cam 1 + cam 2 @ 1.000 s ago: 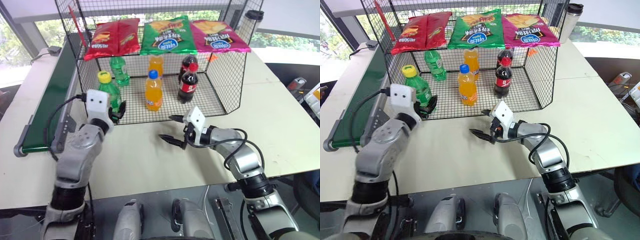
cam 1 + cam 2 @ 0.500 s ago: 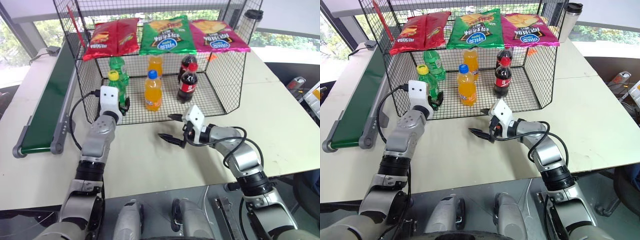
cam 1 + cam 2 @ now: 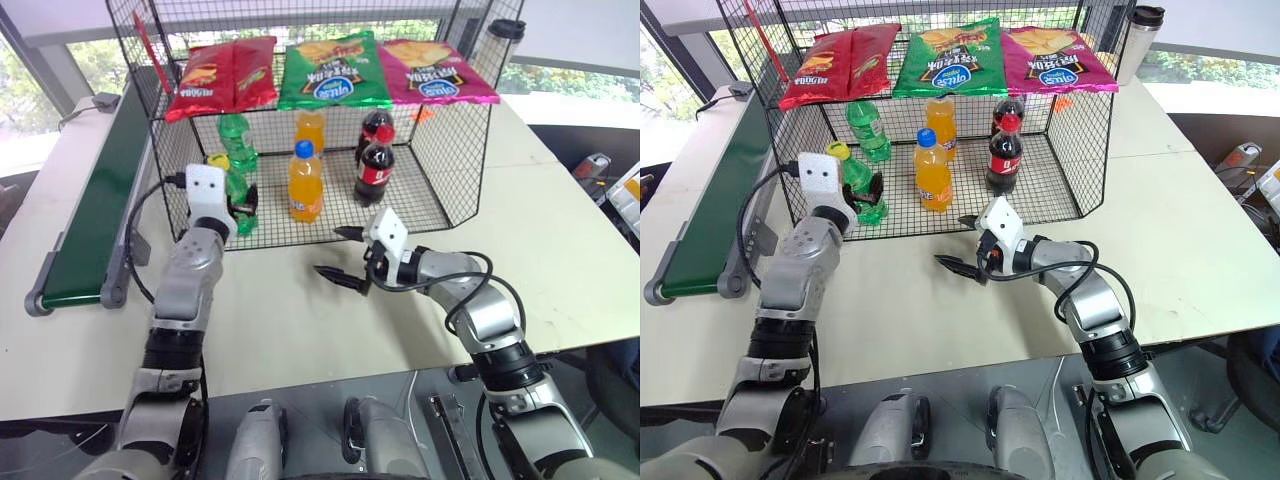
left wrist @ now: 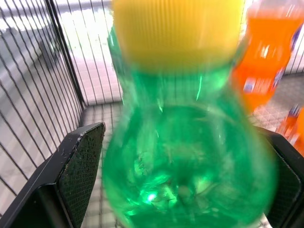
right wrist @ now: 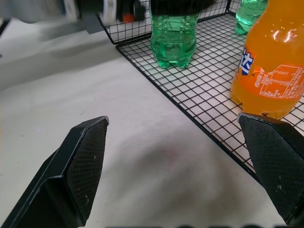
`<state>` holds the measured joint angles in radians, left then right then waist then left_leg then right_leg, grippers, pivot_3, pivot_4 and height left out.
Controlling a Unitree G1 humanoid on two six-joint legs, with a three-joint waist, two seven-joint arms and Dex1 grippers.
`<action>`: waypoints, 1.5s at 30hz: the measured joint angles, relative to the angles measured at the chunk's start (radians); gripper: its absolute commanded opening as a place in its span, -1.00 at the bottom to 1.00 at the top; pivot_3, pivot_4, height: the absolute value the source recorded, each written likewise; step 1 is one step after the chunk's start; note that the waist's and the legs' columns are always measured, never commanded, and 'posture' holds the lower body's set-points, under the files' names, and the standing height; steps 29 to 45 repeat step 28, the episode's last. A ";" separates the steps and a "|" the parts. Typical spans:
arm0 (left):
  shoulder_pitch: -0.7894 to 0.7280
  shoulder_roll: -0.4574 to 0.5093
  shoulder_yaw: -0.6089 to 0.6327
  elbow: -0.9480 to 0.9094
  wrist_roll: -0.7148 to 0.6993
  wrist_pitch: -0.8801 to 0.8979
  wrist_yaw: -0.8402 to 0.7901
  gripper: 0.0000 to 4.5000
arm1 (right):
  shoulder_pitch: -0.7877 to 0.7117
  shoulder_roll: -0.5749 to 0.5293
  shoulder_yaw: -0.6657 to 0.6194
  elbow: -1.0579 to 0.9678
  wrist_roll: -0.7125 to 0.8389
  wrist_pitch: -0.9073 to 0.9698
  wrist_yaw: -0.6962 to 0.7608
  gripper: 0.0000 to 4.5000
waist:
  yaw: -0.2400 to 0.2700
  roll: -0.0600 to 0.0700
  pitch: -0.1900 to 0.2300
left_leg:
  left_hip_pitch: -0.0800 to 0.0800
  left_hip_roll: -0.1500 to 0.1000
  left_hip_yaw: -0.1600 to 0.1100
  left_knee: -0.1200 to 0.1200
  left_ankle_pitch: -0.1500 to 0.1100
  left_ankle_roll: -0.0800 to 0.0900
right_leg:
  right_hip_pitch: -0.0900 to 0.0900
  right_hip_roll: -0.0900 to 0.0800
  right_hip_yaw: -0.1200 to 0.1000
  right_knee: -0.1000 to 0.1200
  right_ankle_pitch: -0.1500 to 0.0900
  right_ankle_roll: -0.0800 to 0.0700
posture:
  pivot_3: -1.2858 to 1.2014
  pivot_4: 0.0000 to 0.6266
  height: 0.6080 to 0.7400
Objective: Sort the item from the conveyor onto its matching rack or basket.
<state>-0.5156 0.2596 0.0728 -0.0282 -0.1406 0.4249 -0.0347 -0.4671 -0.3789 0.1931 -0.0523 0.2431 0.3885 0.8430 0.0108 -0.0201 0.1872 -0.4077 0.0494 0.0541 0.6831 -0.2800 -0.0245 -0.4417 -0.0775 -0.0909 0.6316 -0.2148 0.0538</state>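
Observation:
The item, a green bottle with a yellow cap [image 3: 230, 188], stands on the mesh floor at the front left corner of the black wire basket [image 3: 445, 170]. My left gripper [image 3: 238, 203] is open, its fingers [image 4: 80, 166] on either side of the bottle [image 4: 185, 161] just below the cap. In the right wrist view the bottle's base [image 5: 173, 45] rests on the mesh. My right gripper [image 3: 328, 252] hangs open and empty over the table in front of the basket. The green conveyor [image 3: 95, 200] runs along the left.
Inside the basket stand another green bottle [image 3: 238, 135], two orange bottles [image 3: 305, 185] and two cola bottles [image 3: 375, 165]. Chip bags [image 3: 330, 70] lie on its upper shelf. A tumbler [image 3: 505, 40] stands behind at the right. Bare table lies before the basket.
My left gripper has carried the bottle forward into the basket and opened its jaws around it. The right arm has stayed still.

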 measured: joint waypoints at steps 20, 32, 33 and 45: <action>0.521 0.015 0.107 -0.702 -0.177 0.421 -0.102 0.97 | -0.003 -0.003 0.009 -0.001 0.005 0.000 0.034 1.00 | 0.001 0.000 0.000 | 0.001 0.000 -0.001 0.000 0.000 0.000 | 0.001 0.000 0.000 0.000 0.000 -0.001 | 0.03 -0.52 1.00; 0.590 -0.020 0.097 -0.687 -0.175 0.411 -0.095 0.97 | -0.003 -0.004 0.014 0.015 0.004 -0.017 0.049 1.00 | 0.001 0.000 0.000 | 0.001 0.000 -0.001 0.000 0.000 0.000 | 0.000 0.000 0.000 0.000 0.000 -0.001 | 0.03 -0.52 1.00; 0.590 -0.020 0.097 -0.687 -0.175 0.411 -0.095 0.97 | -0.003 -0.004 0.014 0.015 0.004 -0.017 0.049 1.00 | 0.001 0.000 0.000 | 0.001 0.000 -0.001 0.000 0.000 0.000 | 0.000 0.000 0.000 0.000 0.000 -0.001 | 0.03 -0.52 1.00; 0.590 -0.020 0.097 -0.687 -0.175 0.411 -0.095 0.97 | -0.003 -0.004 0.014 0.015 0.004 -0.017 0.049 1.00 | 0.001 0.000 0.000 | 0.001 0.000 -0.001 0.000 0.000 0.000 | 0.000 0.000 0.000 0.000 0.000 -0.001 | 0.03 -0.52 1.00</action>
